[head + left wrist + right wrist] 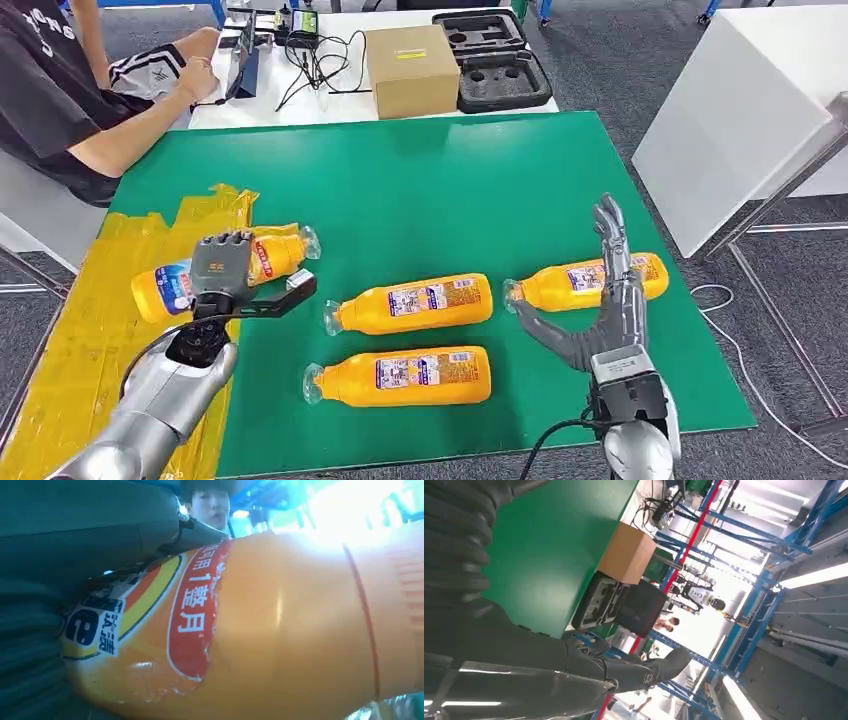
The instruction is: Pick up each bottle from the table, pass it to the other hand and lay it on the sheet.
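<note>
An orange bottle [165, 288] with a blue and red label lies half on the yellow sheet [70, 330], its neck over the green mat [420, 180]. My left hand [223, 265] holds it, fingers curled over its top. In the left wrist view this bottle [280, 630] presses against my palm. Three more orange bottles lie on the mat: one in the middle [410, 303], one nearer me [400, 377], one on the right [570, 282]. My right hand [600, 300] hovers open over the right bottle, fingers straight. The right hand [524, 655] holds nothing.
A person [60, 90] sits at the far left corner beside the sheet. Behind the mat stand a cardboard box [410, 55], a black foam case [495, 60] and cables. A white table [740, 120] and its metal legs stand close on the right.
</note>
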